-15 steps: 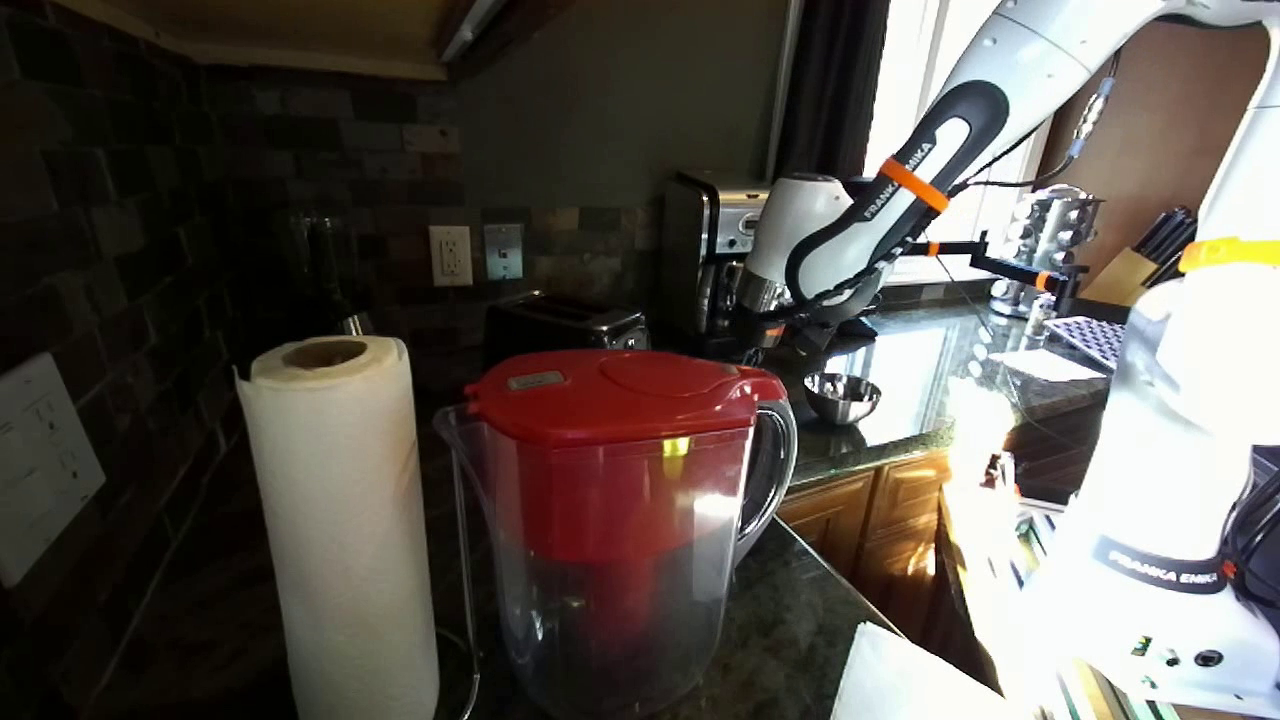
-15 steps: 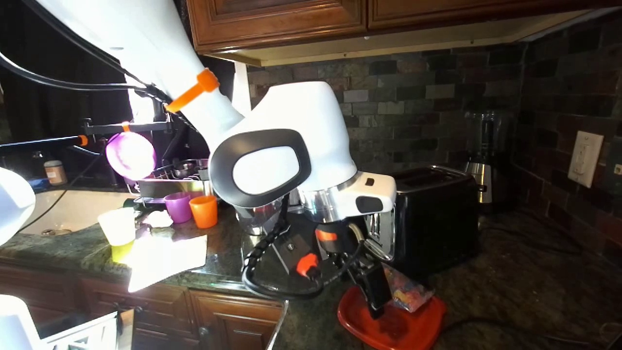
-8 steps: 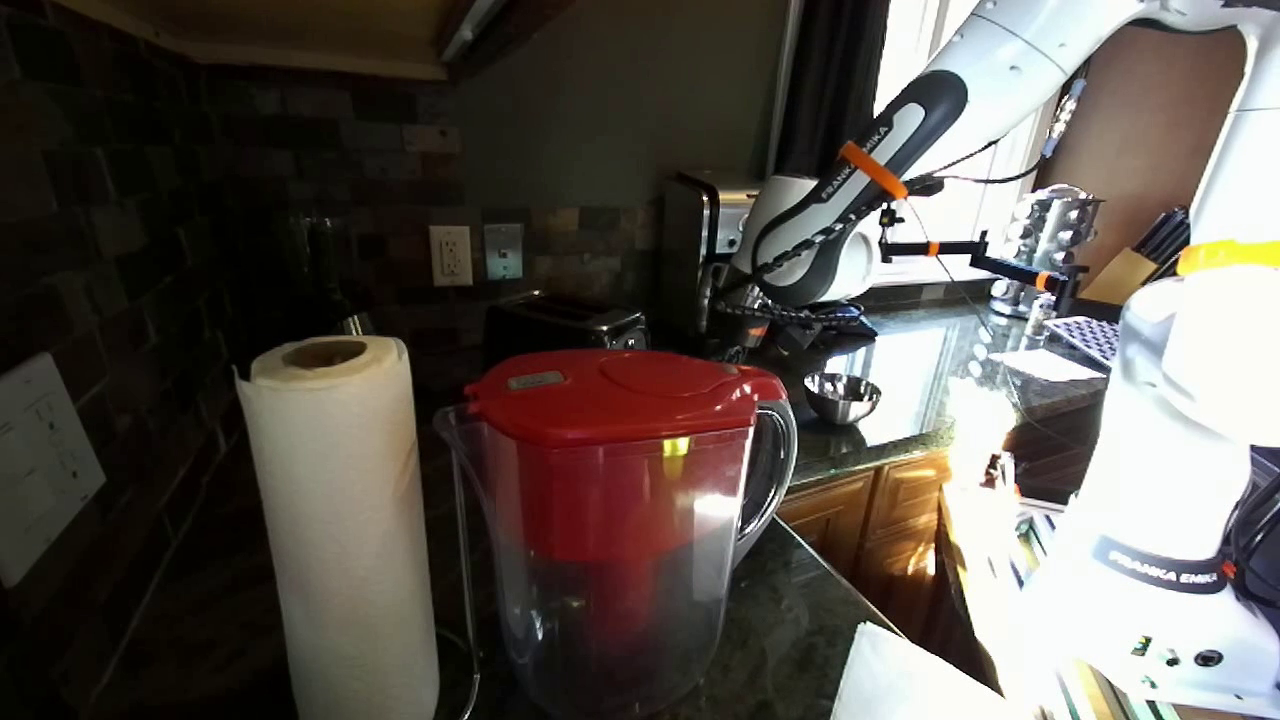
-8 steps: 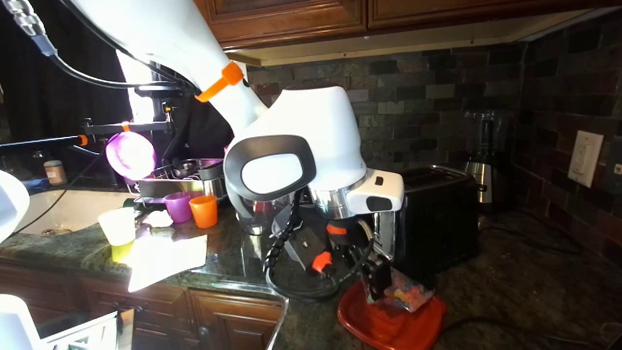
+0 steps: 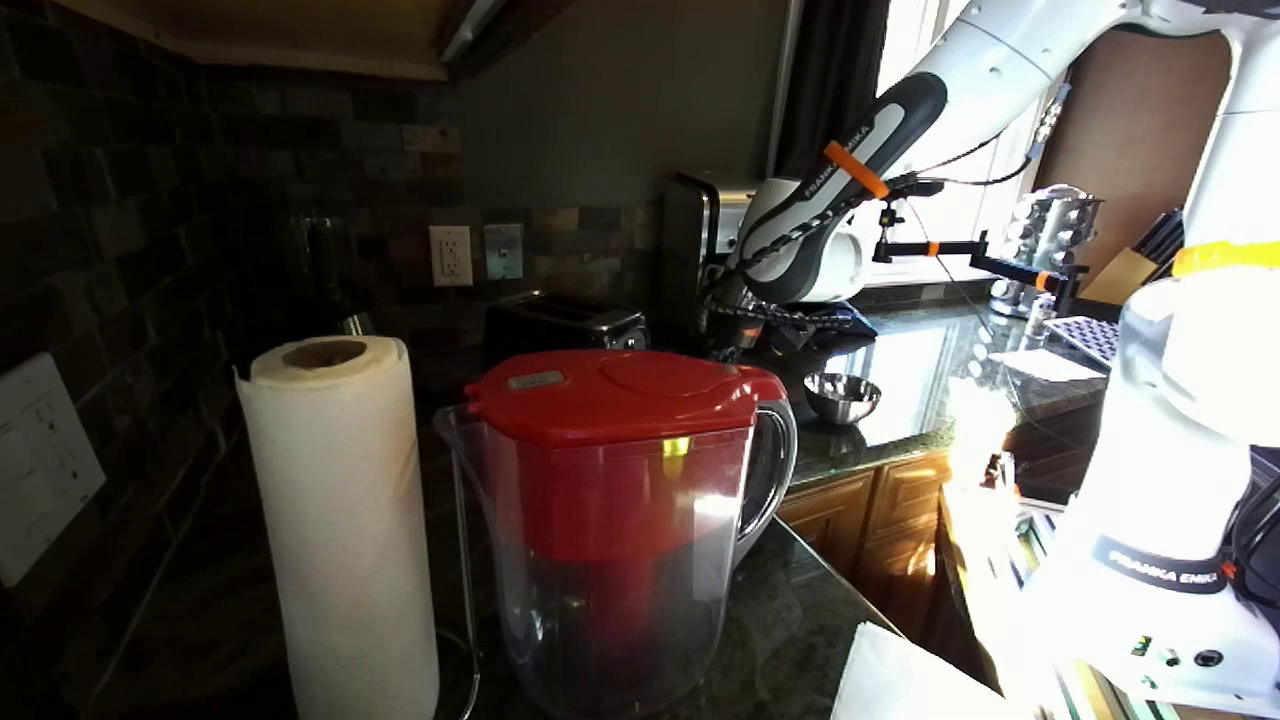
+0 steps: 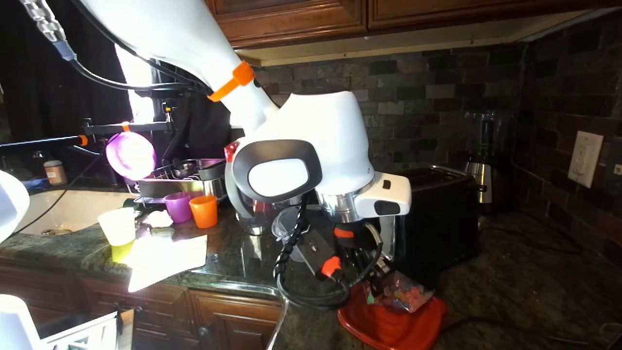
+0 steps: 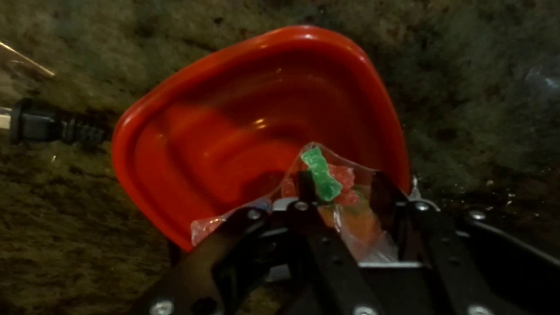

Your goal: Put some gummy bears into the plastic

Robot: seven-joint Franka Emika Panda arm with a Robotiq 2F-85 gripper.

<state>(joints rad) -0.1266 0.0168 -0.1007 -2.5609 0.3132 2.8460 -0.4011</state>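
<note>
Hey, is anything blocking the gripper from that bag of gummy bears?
Nothing visible is. In the wrist view, the gripper already straddles part of the clear gummy bear bag; whether it grips it, I can't tell.

We read the dish (image 7: 218, 153) as smooth, glossy plastic. Bag (image 6: 407, 294): thin clear film, crinkled, shiny. Gummy bears (image 7: 321, 175) look frosted, slightly rough to us. Gripper (image 7: 343, 188): matt black, bright metal screws (image 7: 301, 205). Countertop (image 6: 228, 257): polished, mottled stone look. Near the countertop's edge in an exterior view we see a mirror-bright metal bowl (image 5: 845, 405); also matt paper roll (image 5: 345, 530), clear plastic pitcher (image 5: 620, 600) with glossy lid (image 5: 620, 395).
</note>
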